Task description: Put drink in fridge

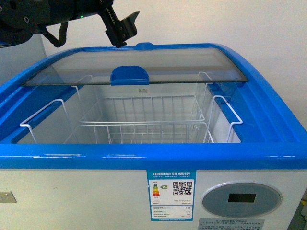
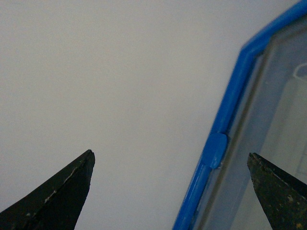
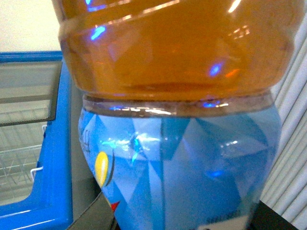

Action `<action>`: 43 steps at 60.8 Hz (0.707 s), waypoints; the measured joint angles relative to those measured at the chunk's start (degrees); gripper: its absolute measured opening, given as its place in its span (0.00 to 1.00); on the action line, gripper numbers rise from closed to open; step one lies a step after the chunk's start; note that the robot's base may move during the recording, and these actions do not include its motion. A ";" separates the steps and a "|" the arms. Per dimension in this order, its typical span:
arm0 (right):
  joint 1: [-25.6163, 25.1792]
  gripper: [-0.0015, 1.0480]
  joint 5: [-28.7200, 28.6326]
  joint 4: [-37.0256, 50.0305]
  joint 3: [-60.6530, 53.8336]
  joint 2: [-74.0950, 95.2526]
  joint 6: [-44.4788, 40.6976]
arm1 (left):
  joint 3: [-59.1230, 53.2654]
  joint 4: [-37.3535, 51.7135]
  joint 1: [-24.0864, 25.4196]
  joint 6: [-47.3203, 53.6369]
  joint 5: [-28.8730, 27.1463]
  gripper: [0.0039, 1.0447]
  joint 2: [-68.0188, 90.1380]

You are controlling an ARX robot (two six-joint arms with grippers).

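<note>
The left gripper (image 1: 125,29) is being held wide open, nothing lying between its fingers (image 2: 57,196). Just below it, the fridge (image 1: 144,155) is standing open. Its glass lid (image 1: 168,64) is sitting slid toward the back, with the blue handle (image 1: 129,75) directly beneath the fingertips and the wire basket (image 1: 144,120) showing lower still. On the right, the drink (image 3: 177,57) is being gripped by the right gripper (image 3: 187,218), close against its wrist. Only dark finger edges are being shown beside the blue label (image 3: 192,163), and the fridge's rim is lying just beside it.
</note>
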 joint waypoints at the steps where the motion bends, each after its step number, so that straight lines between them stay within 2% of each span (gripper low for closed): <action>1: 0.00 0.35 -0.04 0.00 0.00 0.00 0.00 | -0.33 0.04 0.00 -0.94 -0.28 0.92 -0.22; 6: 0.00 0.35 -0.35 0.00 0.00 0.00 0.00 | -3.15 -0.22 0.04 -5.79 -2.93 0.92 -2.14; 11: 0.00 0.35 -0.17 0.00 0.00 0.00 0.00 | -9.25 -5.79 0.57 -17.49 -8.04 0.92 -8.02; 18: 0.00 0.35 -0.17 0.00 0.00 0.00 0.00 | -15.28 -12.55 1.64 -30.34 -9.14 0.92 -15.37; 27: 0.00 0.35 -0.17 0.00 0.00 0.00 0.00 | -26.49 -22.67 3.32 -47.47 -7.10 0.92 -29.09; 33: 0.00 0.35 -0.22 0.00 0.00 0.00 0.00 | -41.33 -32.00 4.61 -60.41 -2.14 0.92 -44.74; 43: 0.00 0.35 -0.17 0.00 0.00 0.00 0.00 | -54.62 -41.20 8.11 -71.36 2.54 0.92 -62.10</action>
